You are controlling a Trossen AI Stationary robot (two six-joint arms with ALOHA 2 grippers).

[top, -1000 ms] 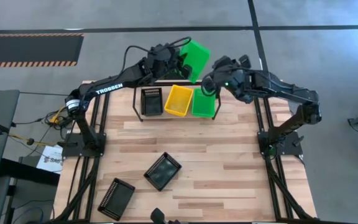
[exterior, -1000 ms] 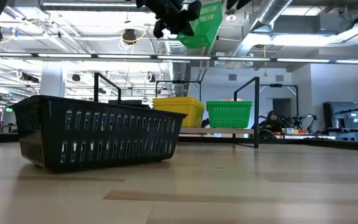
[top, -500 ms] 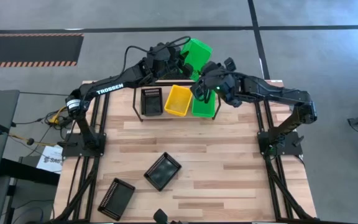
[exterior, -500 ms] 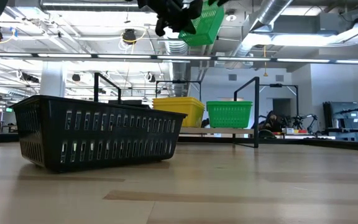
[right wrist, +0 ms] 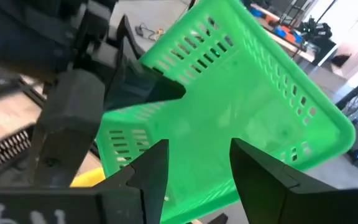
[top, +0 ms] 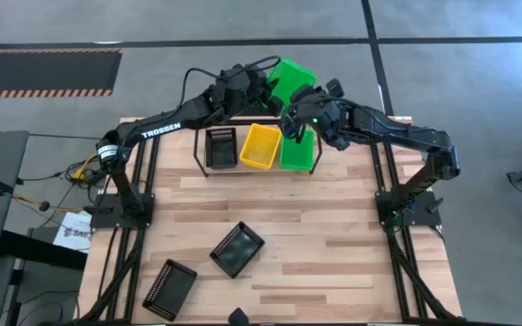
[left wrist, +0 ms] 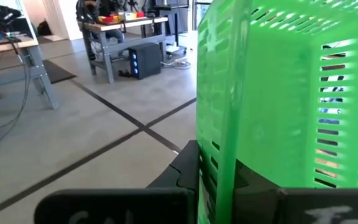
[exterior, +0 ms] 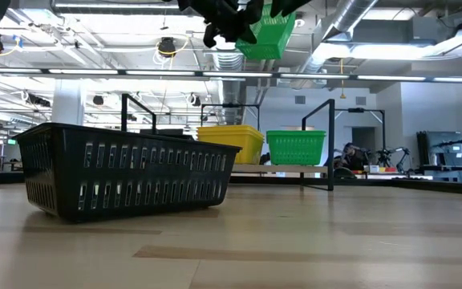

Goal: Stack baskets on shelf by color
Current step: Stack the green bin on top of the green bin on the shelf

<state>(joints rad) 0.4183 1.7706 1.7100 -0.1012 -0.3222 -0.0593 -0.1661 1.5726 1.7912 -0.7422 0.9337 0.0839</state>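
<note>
One green basket (top: 290,76) hangs at top centre of the high view, above the shelf (top: 208,152), clamped by its rim in the left tool (top: 263,90). The right tool (right wrist: 194,163) stands apart beside it. You should expect light, springy, slippery plastic; take the rim.

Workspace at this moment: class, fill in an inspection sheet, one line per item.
Surface: pale wooden table, planked.
Job's things: shelf holds one black basket, one yellow basket and one green basket; a raised green basket hangs above it; two loose black baskets lie near the front.
Clutter: nothing seen.
Grippers: left gripper shut on the raised green basket; right gripper open, fingers beside it.
Cables: bundle off the table's left edge.
Surroundings: concrete floor, workshop benches.
</note>
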